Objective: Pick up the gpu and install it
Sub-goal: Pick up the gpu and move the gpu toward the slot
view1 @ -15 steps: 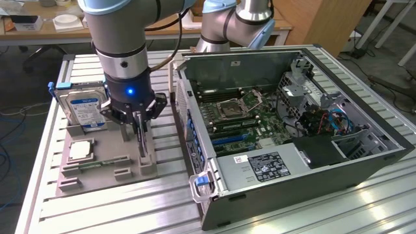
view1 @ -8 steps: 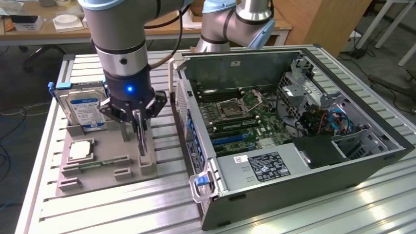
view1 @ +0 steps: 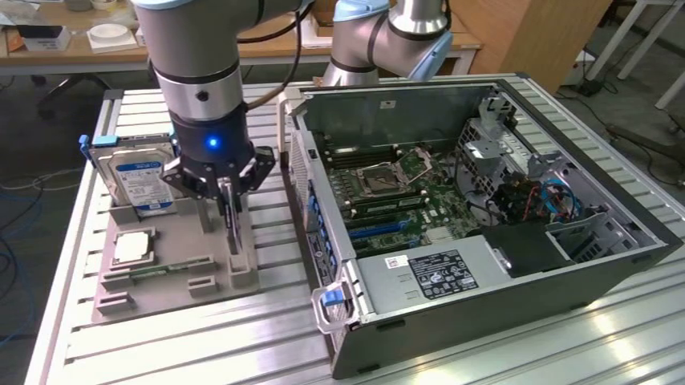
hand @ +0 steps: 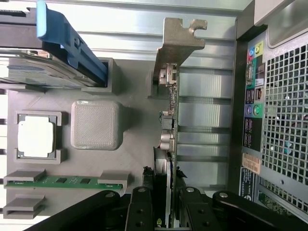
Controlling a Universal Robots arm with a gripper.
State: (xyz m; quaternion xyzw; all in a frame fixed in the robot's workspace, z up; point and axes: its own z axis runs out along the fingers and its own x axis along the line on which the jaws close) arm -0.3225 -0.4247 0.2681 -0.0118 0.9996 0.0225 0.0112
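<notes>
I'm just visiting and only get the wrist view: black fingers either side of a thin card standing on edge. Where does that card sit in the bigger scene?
Observer: The arm reaches straight down from above. Its end effector is closed on the top edge of the gpu, which hangs just above a gray tray.
Operator: What's the grille beside it?
Observer: A computer case lying on its side, open, with the motherboard facing up.
Operator: And the blue thing?
Observer: A hard drive standing in the tray, with a blue-white label.
</notes>
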